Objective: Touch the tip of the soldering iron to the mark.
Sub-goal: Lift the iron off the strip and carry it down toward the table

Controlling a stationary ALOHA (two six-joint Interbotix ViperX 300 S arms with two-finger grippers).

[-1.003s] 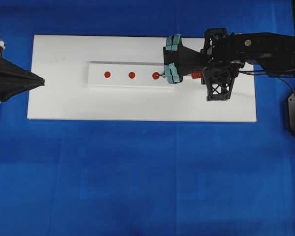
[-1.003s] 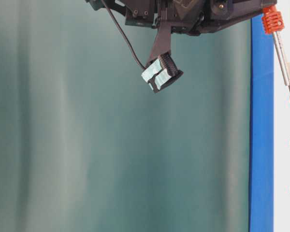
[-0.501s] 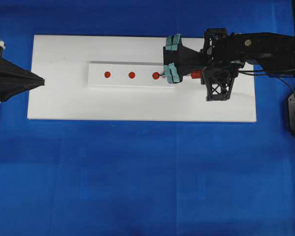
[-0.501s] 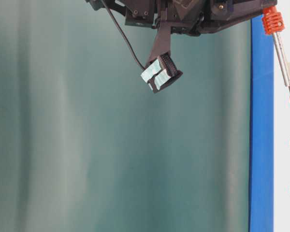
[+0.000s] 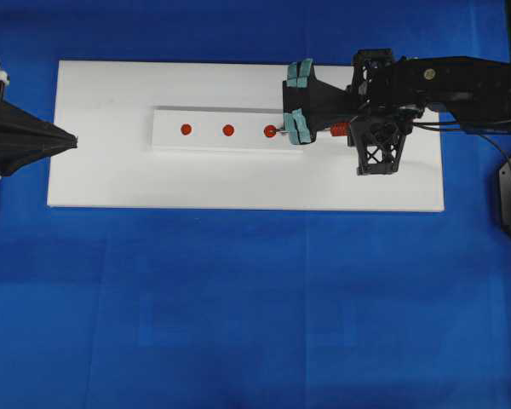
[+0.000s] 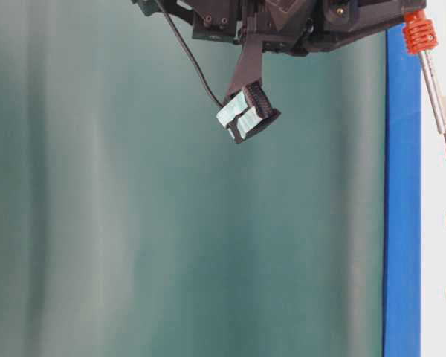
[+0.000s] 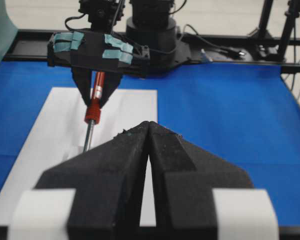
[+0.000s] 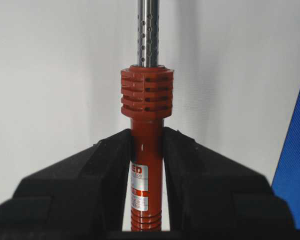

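Soldering iron [image 8: 145, 165] clamped by red handle between right gripper [image 8: 146, 175] jaws, shaft angled down, tip on rightmost red mark [image 5: 271, 131] of white strip [image 5: 213, 119], left gripper [image 7: 148, 150] closed, well apart.

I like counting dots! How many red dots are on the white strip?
3, in a row on the strip: left dot, middle dot, right dot at the soldering iron tip, partly covered.

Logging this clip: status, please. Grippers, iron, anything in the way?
Right gripper shut on soldering iron. Tip at the nearest red mark on the white strip. Left gripper shut, parked. Nothing in the way.
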